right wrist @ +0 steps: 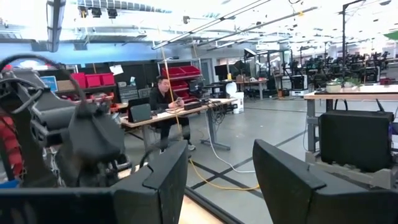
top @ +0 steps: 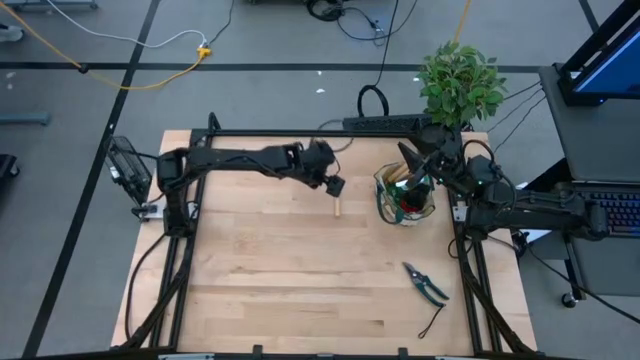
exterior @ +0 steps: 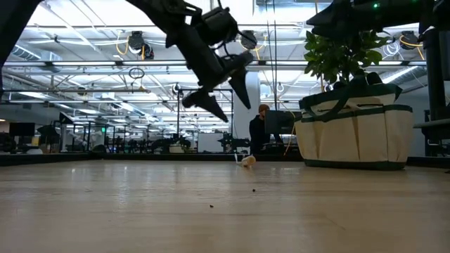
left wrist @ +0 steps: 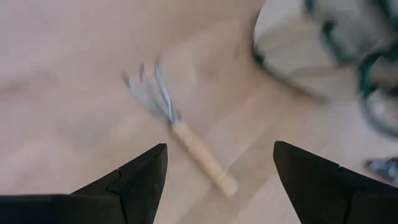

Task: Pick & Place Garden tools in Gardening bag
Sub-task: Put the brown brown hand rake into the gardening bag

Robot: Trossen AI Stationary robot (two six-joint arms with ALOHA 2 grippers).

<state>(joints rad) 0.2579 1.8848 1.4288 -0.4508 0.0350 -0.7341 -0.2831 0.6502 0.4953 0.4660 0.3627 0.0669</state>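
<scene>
On the bench (top: 280, 290), seen from above, the left hand (top: 335, 186) hangs open over a small rake (top: 337, 207) lying just left of the gardening bag (top: 403, 196); pruning shears (top: 426, 283) lie apart toward the near right corner, and the right hand (top: 415, 168) is well above the bag.

Low view: the left hand's fingers (exterior: 241, 83) hang spread above the bench, the bag right of them before a potted plant (exterior: 344, 53).

Left wrist view: the rake's tines (left wrist: 149, 92) point away, handle (left wrist: 204, 158) slanting nearer, between empty open fingers.

Right wrist view: the right hand (right wrist: 219, 180) is open, empty.

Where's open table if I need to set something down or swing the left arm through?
Free: the table's whole near-left stretch, from the pruning shears leftward. Crowded: the far right, where the gardening bag, right gripper and potted plant bunch, and around the rake under the open left gripper.
</scene>
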